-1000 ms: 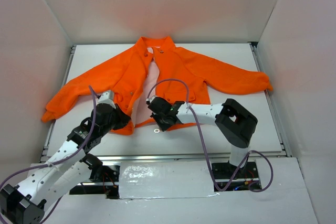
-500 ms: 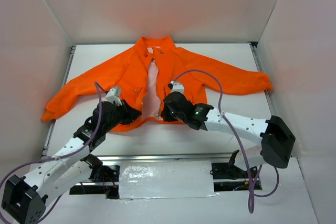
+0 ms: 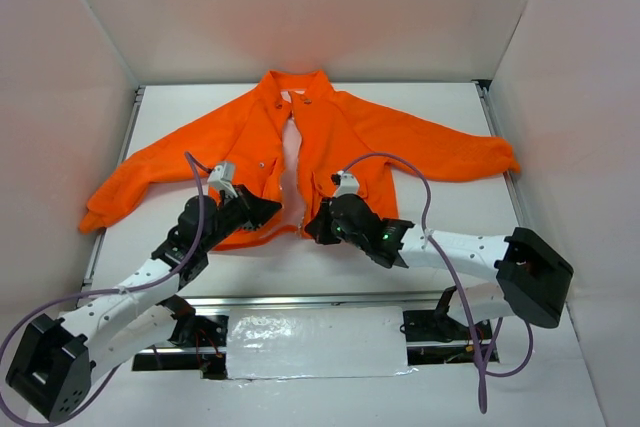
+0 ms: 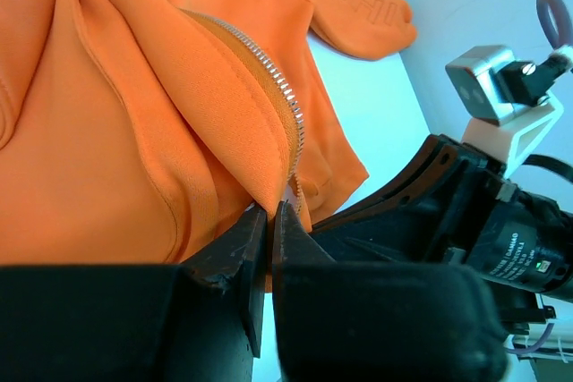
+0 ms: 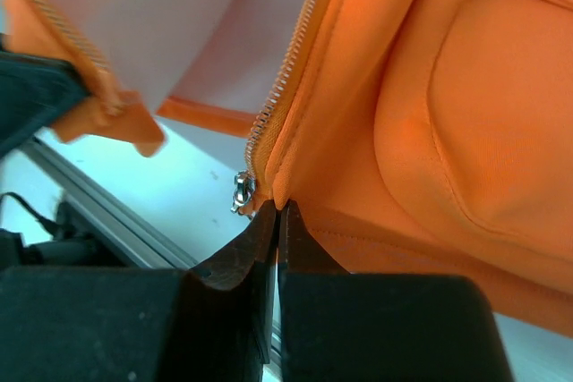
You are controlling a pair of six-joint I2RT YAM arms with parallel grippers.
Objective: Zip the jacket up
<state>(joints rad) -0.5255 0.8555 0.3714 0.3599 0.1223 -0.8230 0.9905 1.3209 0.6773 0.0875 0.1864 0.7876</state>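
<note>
Bright orange fabric jacket [image 3: 340, 137]: silver-toothed zipper [image 5: 288, 64] runs hem-to-collar, left tool [image 4: 269, 214] and right tool [image 5: 277, 207] each pinching a hem corner beside it, small metal slider [image 5: 242, 192] at right tool's corner.

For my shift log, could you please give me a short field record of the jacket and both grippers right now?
Garment: bright orange fabric jacket, flat on white table, collar far, front unzipped
Left gripper: shut on the jacket's hem corner beside its zipper teeth
Right gripper: shut on the opposite hem corner, by the metal zipper slider
Zipper halves: apart, not joined
</note>
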